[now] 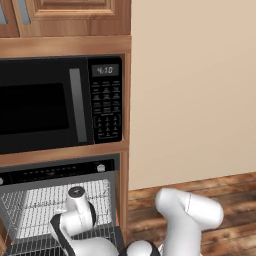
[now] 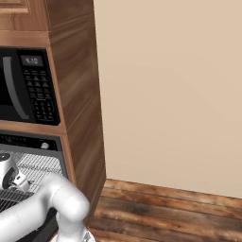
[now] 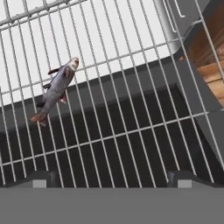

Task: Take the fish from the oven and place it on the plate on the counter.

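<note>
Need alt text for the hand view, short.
A small grey fish lies diagonally on a wire oven rack, up and left of the open gripper, whose two dark fingertips rise at the bottom edge. Wood floor shows at right.

My arm is glossy white, rounded segments, dark joint bands; small dark finger tips.

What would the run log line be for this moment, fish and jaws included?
stage: reaching into oven | fish: lying on wire rack, not held | gripper: jaws open, short of fish | plate: not reached
</note>
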